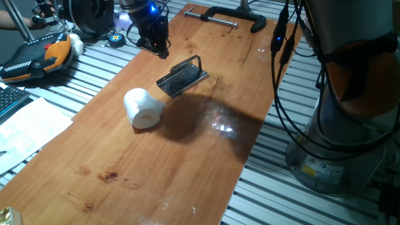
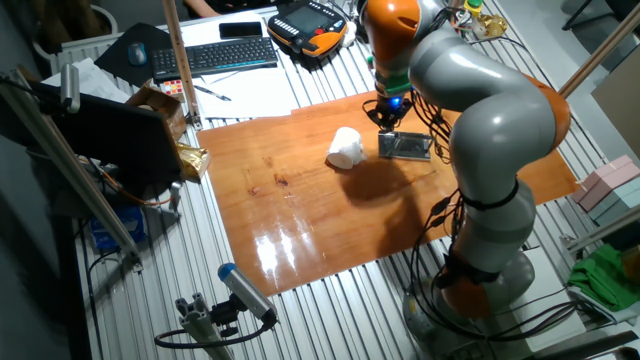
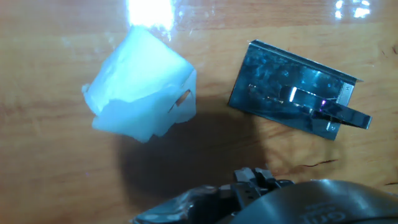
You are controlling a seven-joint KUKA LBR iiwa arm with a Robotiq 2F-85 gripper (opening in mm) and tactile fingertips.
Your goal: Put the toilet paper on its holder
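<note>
The small white cylindrical toilet paper roll (image 1: 143,108) lies on its side on the wooden table (image 1: 187,169), just left of the flat dark grey metal holder (image 1: 182,77), apparently not touching. The black two-finger gripper (image 1: 157,47) hangs empty beyond them; its jaws are shut.

Toilet paper (image 1: 142,107): soft matt white paper. Holder (image 1: 182,78): shiny dark metal. Table (image 1: 187,162): glossy wood.
</note>
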